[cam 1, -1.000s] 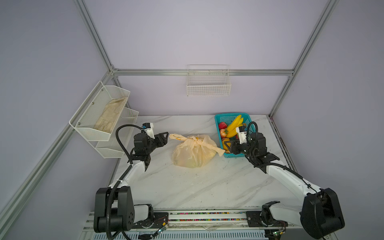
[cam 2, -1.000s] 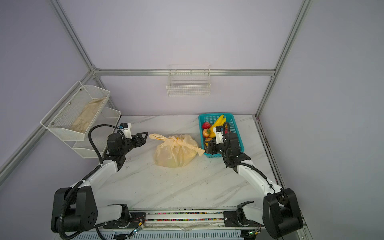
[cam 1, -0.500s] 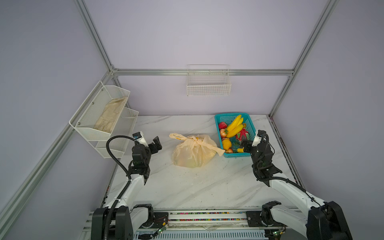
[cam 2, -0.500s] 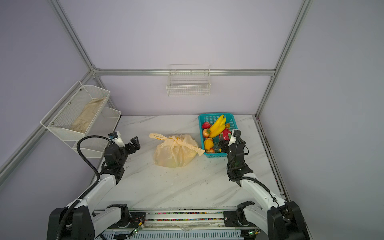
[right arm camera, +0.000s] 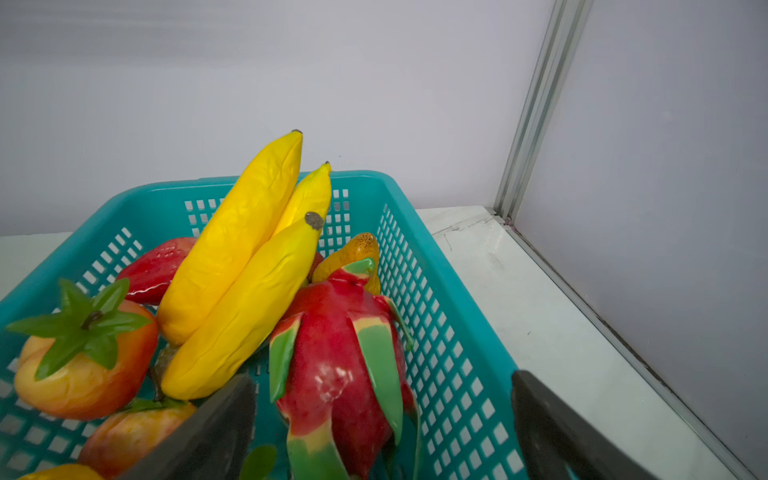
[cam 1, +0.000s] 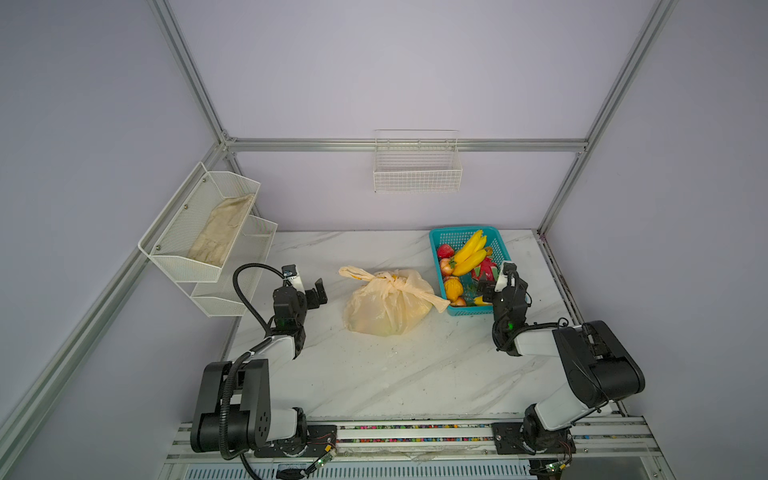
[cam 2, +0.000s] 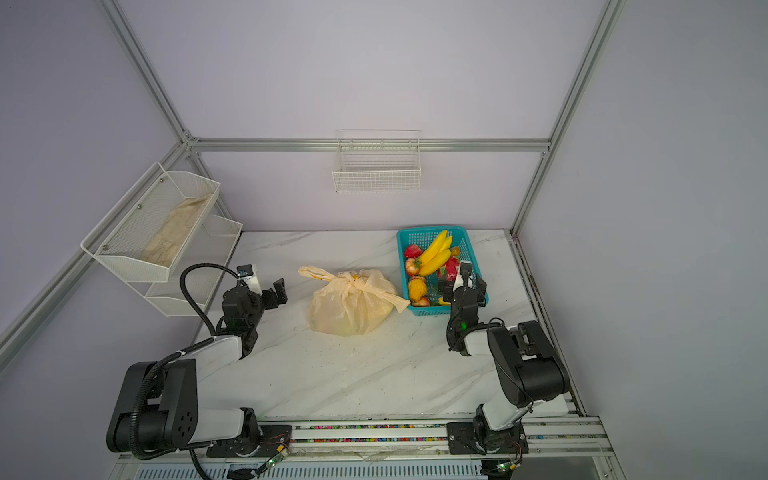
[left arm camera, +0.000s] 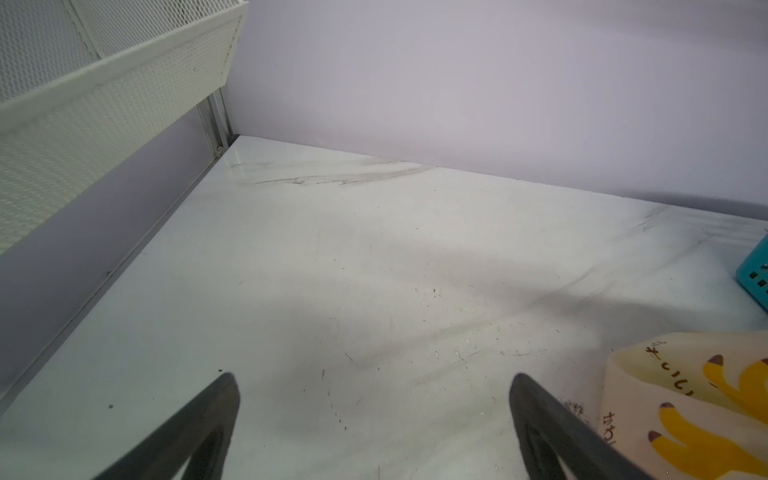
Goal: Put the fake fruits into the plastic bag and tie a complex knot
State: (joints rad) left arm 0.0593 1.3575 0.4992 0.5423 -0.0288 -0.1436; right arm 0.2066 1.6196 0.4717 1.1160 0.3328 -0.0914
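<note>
1. In both top views, the light is bright, soft and even.
2. Left wrist view: a soft shadow crosses the white marbled table toward 3 o'clock.
3. Right wrist view: white glare on the glossy red-green plastic dragon fruit.

White marble table bears the plastic bag and teal basket.

In a top view we are looking at the thin translucent cream-yellow plastic bag sitting mid-frame on the white marble table, its handle strips bunched into the knot. One loose end is lying just beside the teal perforated plastic basket at right, where the glossy fake fruits are lying. Our left gripper is hovering left of the bag, jaws apart. Our right gripper is hanging over the basket's lower end, jaws apart.
</note>
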